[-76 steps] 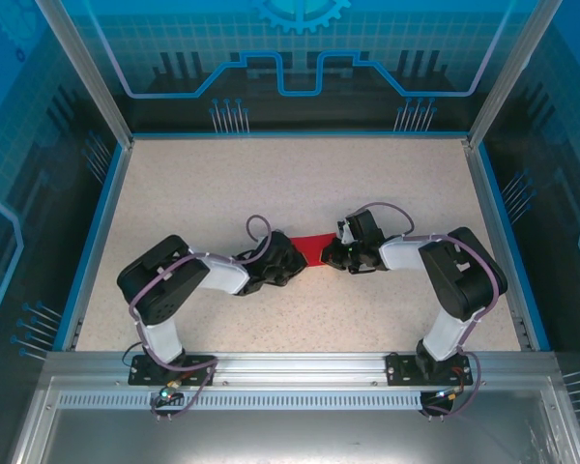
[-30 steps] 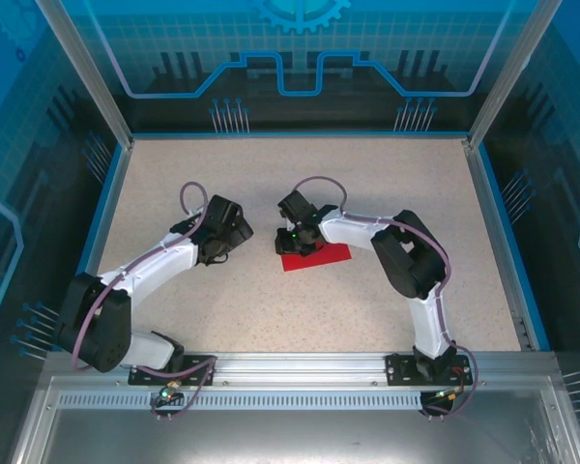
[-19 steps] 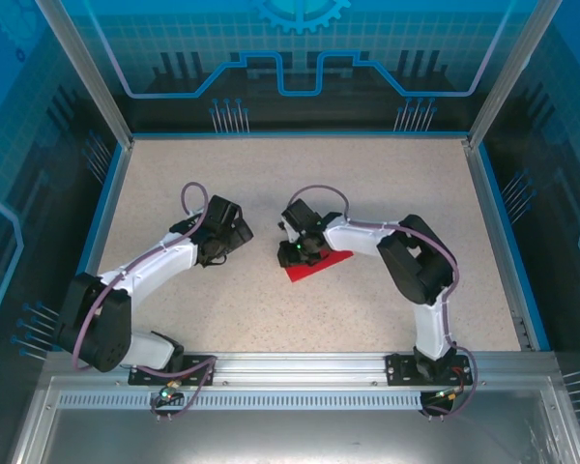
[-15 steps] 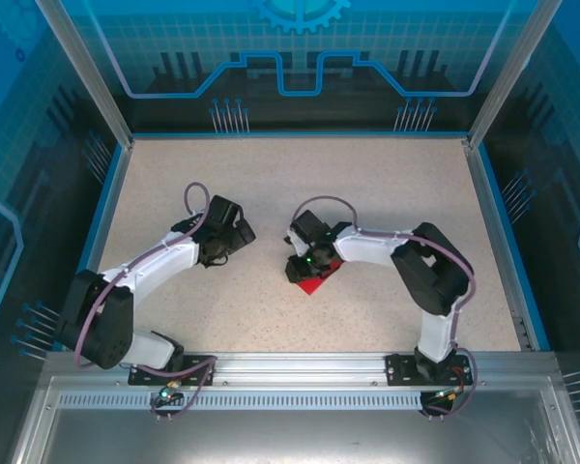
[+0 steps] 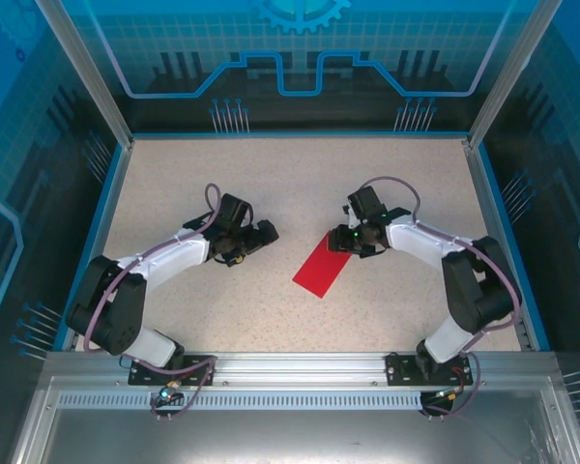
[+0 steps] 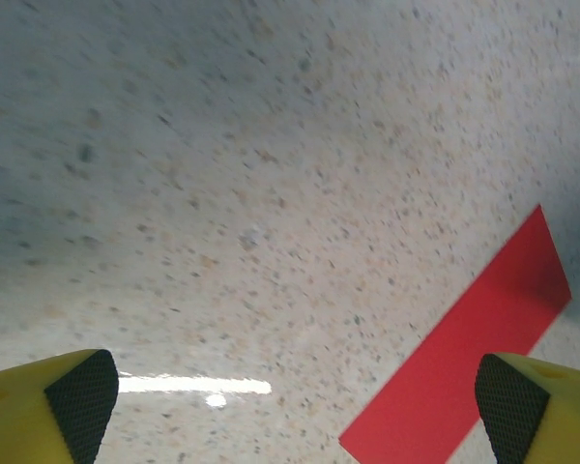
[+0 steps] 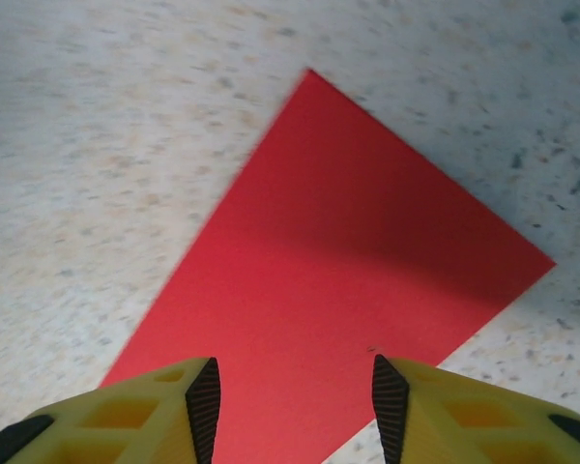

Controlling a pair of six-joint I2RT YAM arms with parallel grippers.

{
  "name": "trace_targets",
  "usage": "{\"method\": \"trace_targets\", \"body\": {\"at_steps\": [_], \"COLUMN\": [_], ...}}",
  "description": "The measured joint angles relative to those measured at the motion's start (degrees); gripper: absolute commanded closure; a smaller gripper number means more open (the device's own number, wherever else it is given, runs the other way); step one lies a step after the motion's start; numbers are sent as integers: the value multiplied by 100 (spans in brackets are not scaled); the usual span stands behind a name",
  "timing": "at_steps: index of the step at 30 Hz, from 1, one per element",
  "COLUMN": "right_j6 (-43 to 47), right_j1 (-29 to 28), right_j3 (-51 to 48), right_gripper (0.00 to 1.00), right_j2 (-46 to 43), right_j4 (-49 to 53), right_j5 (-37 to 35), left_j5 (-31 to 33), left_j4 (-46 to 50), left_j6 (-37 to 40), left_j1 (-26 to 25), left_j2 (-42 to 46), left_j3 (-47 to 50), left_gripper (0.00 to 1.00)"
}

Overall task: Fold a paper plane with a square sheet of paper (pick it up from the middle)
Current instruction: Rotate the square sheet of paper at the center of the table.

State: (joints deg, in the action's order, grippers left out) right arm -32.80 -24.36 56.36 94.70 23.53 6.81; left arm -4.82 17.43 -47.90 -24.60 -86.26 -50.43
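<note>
Worktop (image 5: 300, 184): we see a flat, speckled beige surface.
Rim (image 5: 290, 134): we see a blue strip along its far, left and right edges.
Rail (image 5: 300, 361): we see grey metal along the near edge.
Back panel (image 5: 300, 58): we see blue with a gear print, behind the far edge.

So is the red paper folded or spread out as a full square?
Folded, apparently: the square sheet of paper lies flat on the table as a narrow rectangle, not a square. Layers cannot be told.

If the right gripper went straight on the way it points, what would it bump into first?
The right gripper would most likely meet the red paper lying flat on the table just ahead.
</note>
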Motion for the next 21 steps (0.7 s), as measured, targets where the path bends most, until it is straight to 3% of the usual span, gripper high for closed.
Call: {"method": "trace_targets", "body": {"at_steps": [13,21], "right_j6": [-33,223], "right_j1": [17,-13], "right_j3": [750,1088], "right_gripper": [60,61], "right_j2": [1196,1451], "right_j4": [-55,-140], "right_j5": [208,531], "left_j5": [-474,-750], "left_j4": [-240,-396], "left_j6": [-11,-238], "left_j1": [-245,-612], "left_j2": [-232,-374], "left_j3": [-55,-28], "left_gripper": [2,11]}}
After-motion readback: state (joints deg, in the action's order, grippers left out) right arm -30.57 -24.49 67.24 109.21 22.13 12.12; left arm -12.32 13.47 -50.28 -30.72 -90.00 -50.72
